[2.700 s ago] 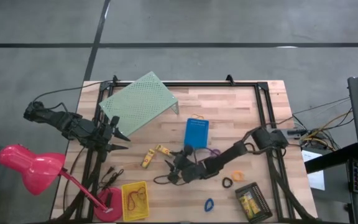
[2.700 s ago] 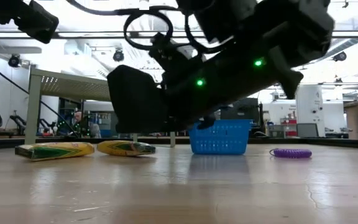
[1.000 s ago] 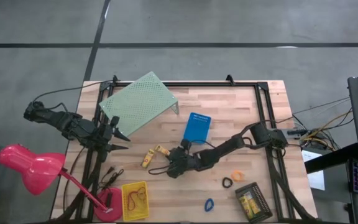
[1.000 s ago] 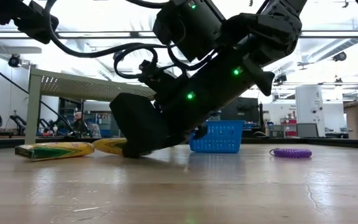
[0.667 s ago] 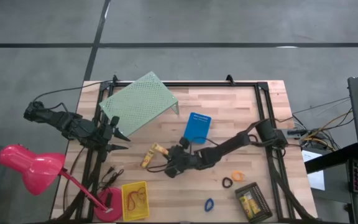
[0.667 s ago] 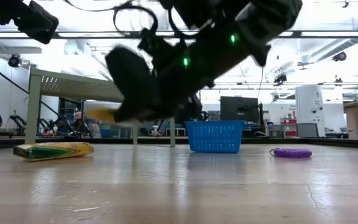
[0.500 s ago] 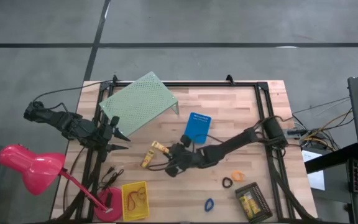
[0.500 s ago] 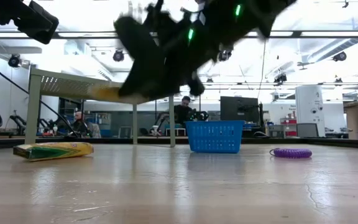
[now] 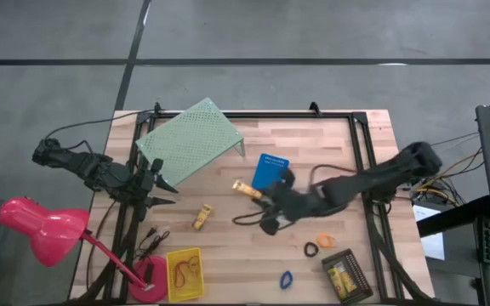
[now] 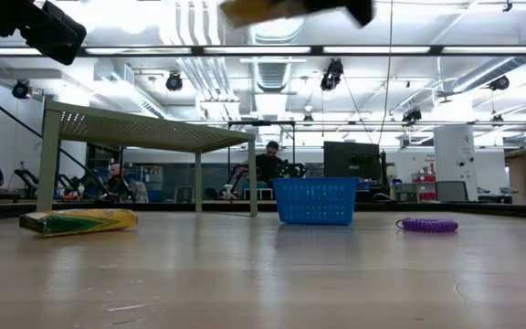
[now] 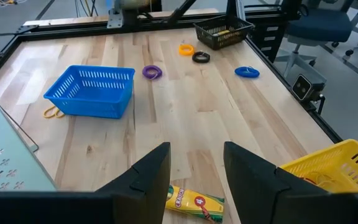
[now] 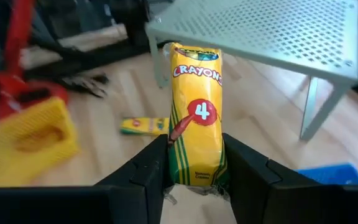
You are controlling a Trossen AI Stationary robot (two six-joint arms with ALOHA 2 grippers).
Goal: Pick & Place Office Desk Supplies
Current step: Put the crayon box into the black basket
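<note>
Nearest in the right wrist view, the right gripper (image 12: 194, 171) is clamped on a crayon box (image 12: 196, 115), holding its lower end, centre frame. It is probably light, thin card that dents if squeezed (a grip across the narrow sides suits it). It is yellow with green trim, marked "4". In the high view it hangs mid-table, just left of the blue bin (image 9: 268, 170). Farther left, a second crayon box (image 9: 202, 217) lies flat. At far left, the left gripper (image 9: 162, 180) waits, jaws apart.
</note>
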